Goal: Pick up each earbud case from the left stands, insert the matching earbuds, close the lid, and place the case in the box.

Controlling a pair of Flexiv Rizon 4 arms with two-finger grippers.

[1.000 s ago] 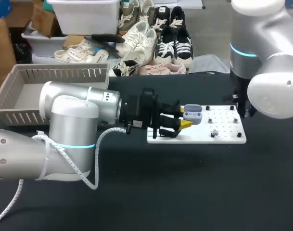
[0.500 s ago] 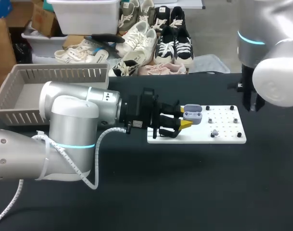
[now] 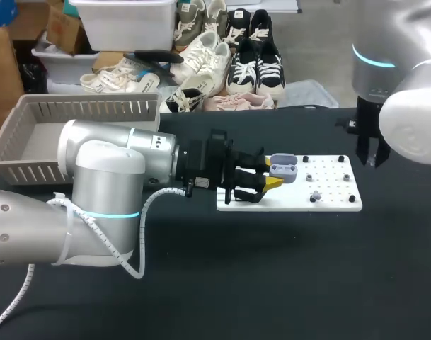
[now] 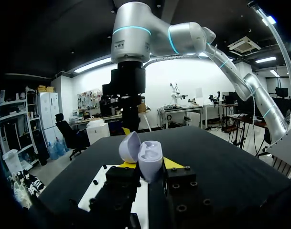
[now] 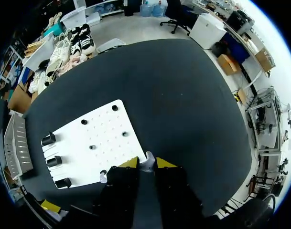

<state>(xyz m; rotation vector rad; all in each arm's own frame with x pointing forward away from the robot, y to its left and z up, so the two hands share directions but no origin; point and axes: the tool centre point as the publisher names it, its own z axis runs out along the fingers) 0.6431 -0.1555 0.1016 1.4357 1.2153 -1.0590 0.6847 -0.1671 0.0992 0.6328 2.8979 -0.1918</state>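
Earbud case (image 3: 283, 168), lid open, is clamped betw. the L gripper's (image 3: 270, 181) yellow tips over about the middle of the white pegboard (image 3: 335, 204). R gripper (image 5: 146, 161) hangs by the board's right end, pinching a small white earbud (image 5: 147, 166). Second earbud (image 3: 315, 195) lies on the board nr its near edge. Grey basket (image 3: 31, 142) sits far left.
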